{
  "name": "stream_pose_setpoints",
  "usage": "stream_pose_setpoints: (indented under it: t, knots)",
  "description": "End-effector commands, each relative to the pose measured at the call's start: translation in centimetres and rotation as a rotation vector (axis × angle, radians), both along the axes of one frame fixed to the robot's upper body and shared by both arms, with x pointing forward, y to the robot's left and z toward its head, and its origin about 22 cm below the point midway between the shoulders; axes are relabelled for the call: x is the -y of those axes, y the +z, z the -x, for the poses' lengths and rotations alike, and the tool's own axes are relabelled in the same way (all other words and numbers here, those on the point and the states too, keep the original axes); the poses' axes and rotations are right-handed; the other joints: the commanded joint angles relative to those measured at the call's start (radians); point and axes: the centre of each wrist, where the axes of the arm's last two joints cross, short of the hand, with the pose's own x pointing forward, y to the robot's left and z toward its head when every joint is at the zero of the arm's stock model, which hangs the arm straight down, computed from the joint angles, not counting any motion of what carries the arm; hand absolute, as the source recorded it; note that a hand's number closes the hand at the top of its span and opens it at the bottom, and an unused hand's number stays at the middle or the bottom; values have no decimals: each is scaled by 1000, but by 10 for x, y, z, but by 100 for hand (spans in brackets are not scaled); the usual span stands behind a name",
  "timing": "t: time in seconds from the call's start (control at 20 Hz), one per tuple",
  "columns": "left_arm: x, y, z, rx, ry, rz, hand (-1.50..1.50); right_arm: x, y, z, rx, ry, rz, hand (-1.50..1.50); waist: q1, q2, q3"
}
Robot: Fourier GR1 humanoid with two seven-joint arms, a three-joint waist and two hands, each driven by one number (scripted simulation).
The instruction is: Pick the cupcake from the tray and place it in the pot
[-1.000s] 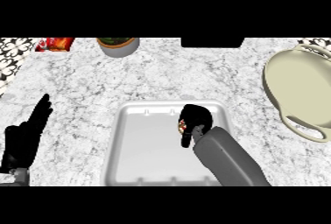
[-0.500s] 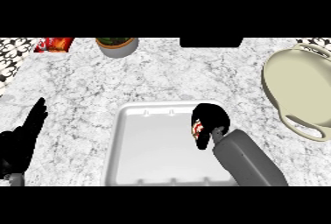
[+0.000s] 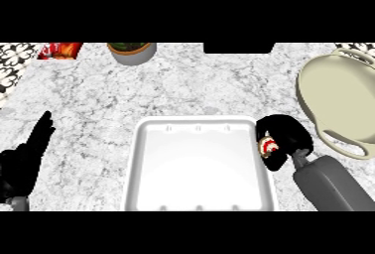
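Right hand (image 3: 284, 141) is curled around the cupcake (image 3: 268, 147), held over the tray's (image 3: 198, 168) right rim for transfer toward the pot (image 3: 338, 96); left hand (image 3: 26, 158) rests open at the counter's left edge

Right hand (image 3: 284, 136) black; cupcake (image 3: 269, 146) in it red-white; tray (image 3: 147, 163) beside it white; pot (image 3: 338, 92) beyond cream.

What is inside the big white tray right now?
The tray holds nothing that shows; its white floor looks bare. The cupcake is out, held in the right hand over the tray's right rim. The hand covers most of the cupcake.
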Motion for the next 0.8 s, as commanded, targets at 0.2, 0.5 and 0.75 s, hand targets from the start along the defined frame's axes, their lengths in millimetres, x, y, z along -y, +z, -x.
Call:
stream_pose_setpoints:
  t: [0.2, 0.5, 0.75]
  knots:
    - [1, 6, 3, -12, 14, 0, 0, -4, 64, 21, 434, -80, 48, 150, -11, -8, 0]
    - [2, 7, 2, -10, 15, -9, 0, 17, 116, 36, 714, -215, 47, 150, -10, -4, 0]
    - [-2, 15, 4, -4, 18, -8, 0, 32, 146, 45, 762, -300, -146, 150, -2, -2, 0]
